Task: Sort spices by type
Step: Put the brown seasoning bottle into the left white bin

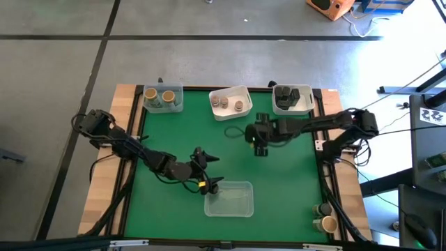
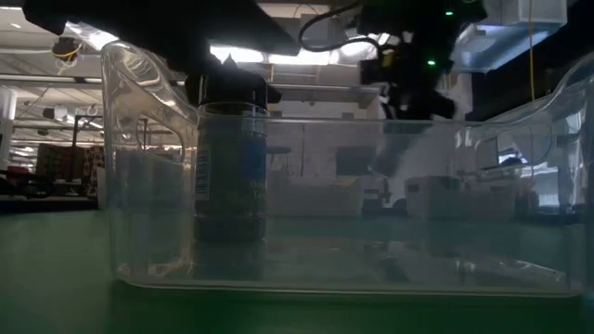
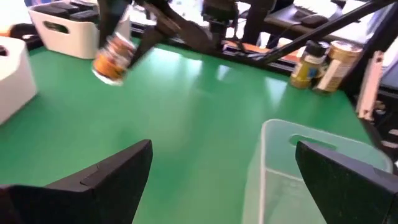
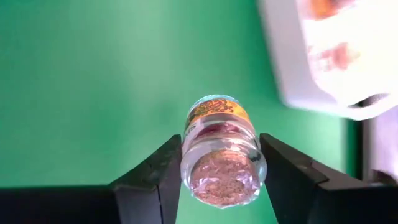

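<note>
Spices show in small round glass jars mostly gathered in trays. We see one small clear jar with a pale pink-grey cork top and an orange-yellow label (image 4: 219,148) clamped between the two dark fingers of the right pincer (image 4: 219,168), its cork end facing the wrist camera. In the high view that right pincer (image 1: 260,145) hangs over the mat at about 1 o'clock from the middle, just below the white tray (image 1: 231,102) at 12 o'clock, which carries two or three jars with pale tops (image 1: 227,104). The same held jar (image 3: 114,57) appears tilted in the left wrist view, above the green.

At 11 o'clock a clear tray (image 1: 164,98) holds two tan-topped jars (image 1: 159,95); at 1 o'clock a white tray (image 1: 292,99) holds dark-topped ones (image 1: 284,93). Two more jars (image 1: 326,219) stand on the mat at 5 o'clock.

The left pincer (image 1: 211,183) stands released, fingers wide apart, at 6 o'clock, at the rim of the clear plastic bin (image 1: 228,199). In the low view, through that bin (image 2: 371,232), we see a dark-capped jar with a blue label (image 2: 230,172) upright.

Beyond the tabletop lies grey floor (image 1: 56,70), and the low view shows a lit room with shelving.
</note>
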